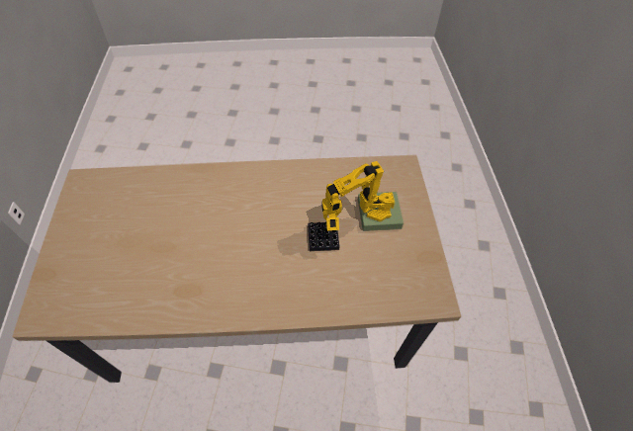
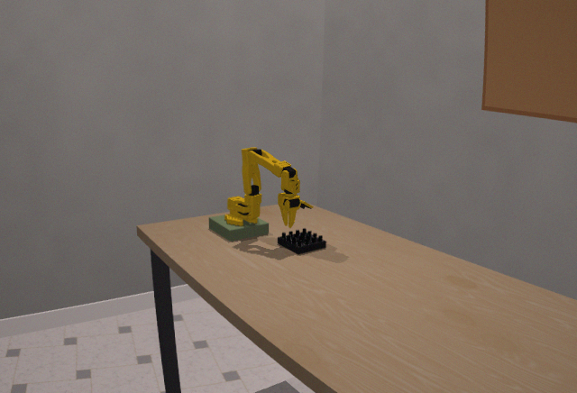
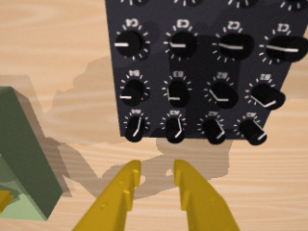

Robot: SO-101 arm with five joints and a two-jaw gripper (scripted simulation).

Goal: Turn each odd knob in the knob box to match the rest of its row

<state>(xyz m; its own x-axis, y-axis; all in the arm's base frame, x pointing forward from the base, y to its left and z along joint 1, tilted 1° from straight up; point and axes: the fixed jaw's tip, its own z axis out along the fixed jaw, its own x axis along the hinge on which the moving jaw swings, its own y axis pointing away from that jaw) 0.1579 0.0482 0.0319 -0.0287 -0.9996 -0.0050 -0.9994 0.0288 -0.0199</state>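
The black knob box [image 1: 323,249] [image 2: 313,247] [image 3: 156,67] lies on the table. My gripper [image 2: 287,225] [image 3: 157,168] hangs above the box's arm-side edge, fingers a little apart with nothing between them. In the wrist view, row A is nearest the fingertips, with A4 [image 3: 135,131] at left and A1 [image 3: 254,133] at right; A4's line is nearly upright, the other three slant down and right. B4, B3 and B2 [image 3: 223,95] point left. Knob B1 [image 3: 275,98] has a slanted line, right and down, unlike them. C4 to C1 [image 3: 289,54] all point left. Row D is cut off at the top.
The arm's green base block [image 1: 381,224] [image 2: 240,233] [image 3: 31,144] stands beside the box, at the wrist view's left. The wooden table [image 1: 204,263] [image 2: 372,296] carries both. The knobs stand tall and close together.
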